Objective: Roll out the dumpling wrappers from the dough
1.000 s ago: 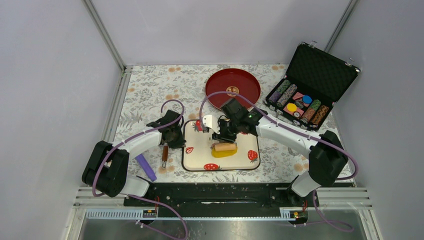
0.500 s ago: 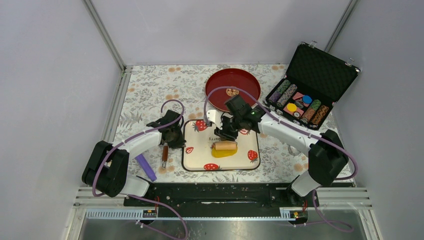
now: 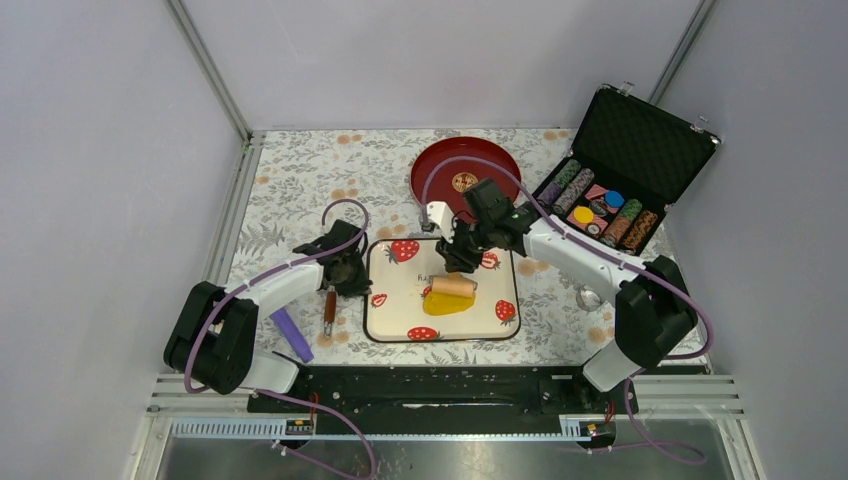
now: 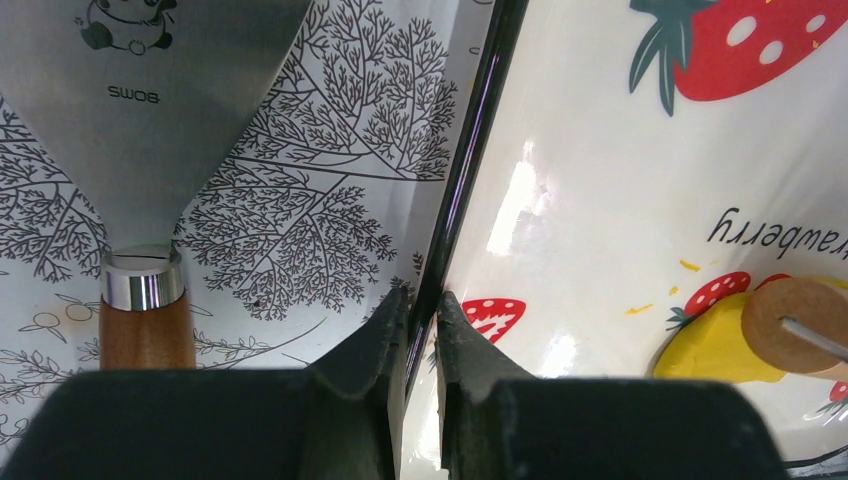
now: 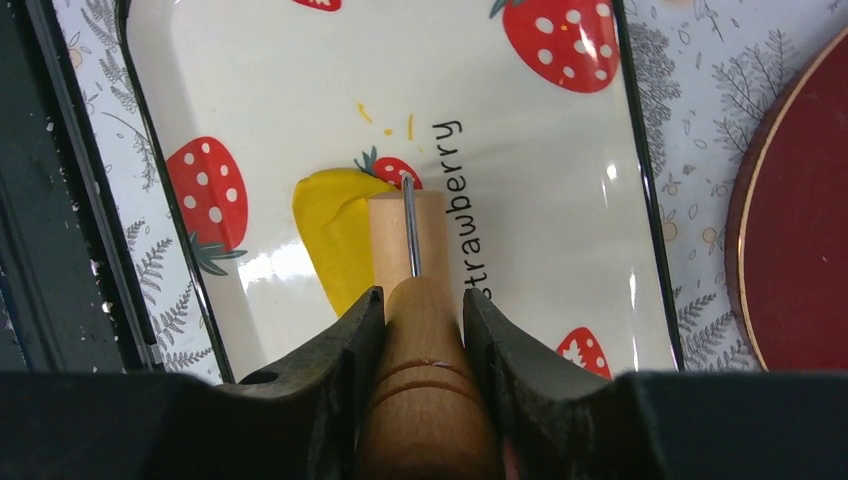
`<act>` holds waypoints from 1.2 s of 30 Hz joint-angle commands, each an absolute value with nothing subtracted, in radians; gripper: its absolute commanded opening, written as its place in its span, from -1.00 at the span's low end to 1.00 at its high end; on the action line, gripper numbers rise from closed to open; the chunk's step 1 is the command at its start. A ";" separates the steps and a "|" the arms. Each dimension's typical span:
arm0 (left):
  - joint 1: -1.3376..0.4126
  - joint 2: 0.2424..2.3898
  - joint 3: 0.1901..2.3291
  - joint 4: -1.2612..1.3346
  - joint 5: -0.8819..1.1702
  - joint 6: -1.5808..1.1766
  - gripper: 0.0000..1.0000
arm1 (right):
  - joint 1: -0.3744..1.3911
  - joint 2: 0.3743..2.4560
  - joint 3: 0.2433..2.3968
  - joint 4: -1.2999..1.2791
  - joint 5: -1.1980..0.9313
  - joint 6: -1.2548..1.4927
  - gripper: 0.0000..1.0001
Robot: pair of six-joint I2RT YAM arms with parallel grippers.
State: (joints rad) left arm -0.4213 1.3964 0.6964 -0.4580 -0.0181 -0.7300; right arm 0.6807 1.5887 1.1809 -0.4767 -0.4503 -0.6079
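The yellow dough [image 3: 445, 304] lies flattened on the strawberry tray [image 3: 400, 322]; it also shows as dough [image 5: 335, 235] and dough [image 4: 712, 348] in the wrist views. A small wooden roller [image 3: 453, 286] rests on its far edge. My right gripper [image 5: 424, 300] is shut on the roller's wooden handle [image 5: 425, 340], with the drum [image 5: 388, 245] lying partly over the dough. My left gripper [image 4: 421, 300] is shut on the tray's black left rim [image 4: 470, 160]. Dumpling wrappers are out of view.
A metal scraper [image 4: 150, 110] with a wooden handle lies left of the tray, beside a purple stick [image 3: 292, 335]. A red plate [image 3: 490, 160] sits behind the tray. An open case of poker chips [image 3: 610, 190] stands at the far right.
My right gripper has drawn back toward the far side, keeping the roller at the dough's far edge. The left gripper has stayed on the tray rim.
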 commanded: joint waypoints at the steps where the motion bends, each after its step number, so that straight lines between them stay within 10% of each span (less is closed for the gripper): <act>1: -0.414 1.434 0.673 -0.561 -0.179 -0.709 -1.00 | 0.590 1.631 1.134 -0.588 -0.196 -0.639 -1.00; 36: -0.419 1.441 0.680 -0.568 -0.183 -0.712 -1.00 | 0.722 1.344 1.119 -0.506 -0.347 -0.496 -1.00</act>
State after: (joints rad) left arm -0.4271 1.3983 0.7010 -0.4618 -0.0353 -0.7303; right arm 0.6636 1.3033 1.1004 -0.5434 -0.3317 -0.4755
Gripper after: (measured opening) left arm 0.119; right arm 0.390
